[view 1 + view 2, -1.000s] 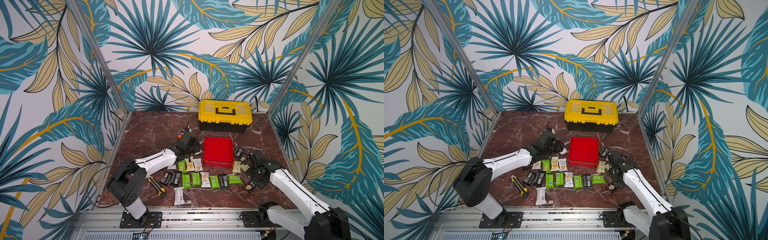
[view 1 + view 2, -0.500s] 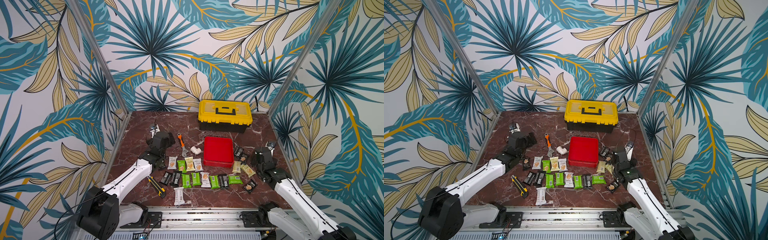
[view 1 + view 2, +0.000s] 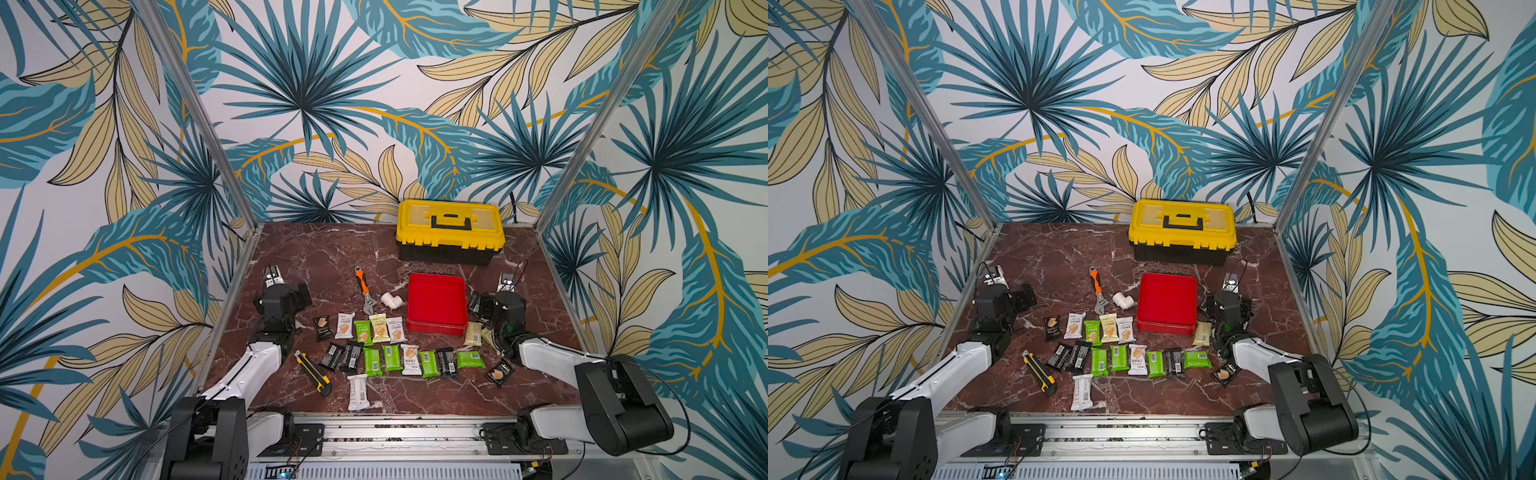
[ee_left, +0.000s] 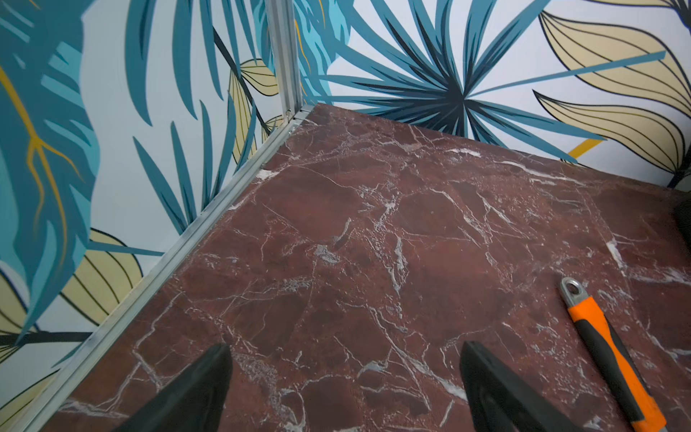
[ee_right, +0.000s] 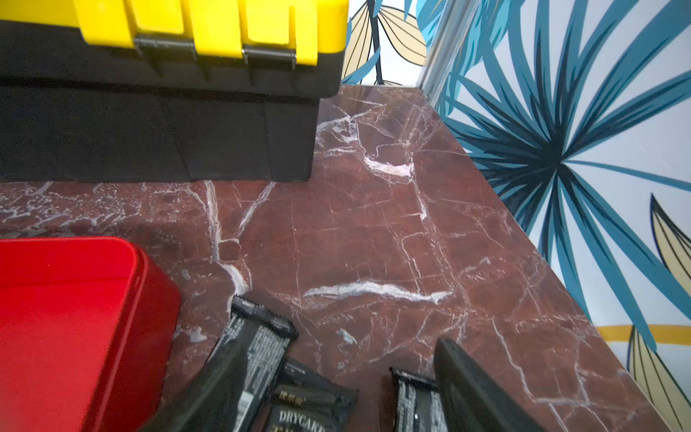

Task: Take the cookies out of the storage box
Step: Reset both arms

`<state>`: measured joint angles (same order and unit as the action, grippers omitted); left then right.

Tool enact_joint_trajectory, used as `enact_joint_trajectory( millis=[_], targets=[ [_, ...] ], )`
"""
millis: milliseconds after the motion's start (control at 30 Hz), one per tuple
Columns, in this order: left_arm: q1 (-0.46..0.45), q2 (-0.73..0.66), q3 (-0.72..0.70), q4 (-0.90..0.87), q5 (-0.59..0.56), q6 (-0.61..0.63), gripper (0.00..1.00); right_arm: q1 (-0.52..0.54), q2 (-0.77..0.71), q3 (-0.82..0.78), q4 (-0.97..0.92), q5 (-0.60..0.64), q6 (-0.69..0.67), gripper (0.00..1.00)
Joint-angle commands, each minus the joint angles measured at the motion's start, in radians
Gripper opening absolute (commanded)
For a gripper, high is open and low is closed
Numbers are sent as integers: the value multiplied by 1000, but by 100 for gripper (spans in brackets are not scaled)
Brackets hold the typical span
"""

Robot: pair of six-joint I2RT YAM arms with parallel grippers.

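The shallow square red plastic storage box (image 3: 436, 303) is sitting empty on the maroon marble table (image 3: 324, 257). The small wrapped cookie packets (image 3: 391, 357), in green, white, cream and black, are all lying outside it. Thirteen are in two rows in front of the box, one white packet is farther in front, and about six are to its right, partly hidden by the arm.

The unloading is looking complete, so no further pick is seeming needed. The left pincer (image 4: 344, 345), well left of the box, and the right pincer (image 5: 336, 346), near its right side, are both gaping open and holding nothing.

One yellow-and-black toolbox (image 3: 451, 230) is standing behind the box. One orange-handled wrench (image 3: 363, 291), one white pipe elbow (image 3: 391, 300) and one yellow utility knife (image 3: 312, 372) are lying to its left.
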<state>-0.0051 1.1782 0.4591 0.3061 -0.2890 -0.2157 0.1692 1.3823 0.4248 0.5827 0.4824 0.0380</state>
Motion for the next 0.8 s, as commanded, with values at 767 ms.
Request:
enact_joint_trajectory(
  millis=[767],
  targets=[
    [45,384,-118,717,145,145,100,-114,123,-24,281,-239,-3,99]
  ],
)
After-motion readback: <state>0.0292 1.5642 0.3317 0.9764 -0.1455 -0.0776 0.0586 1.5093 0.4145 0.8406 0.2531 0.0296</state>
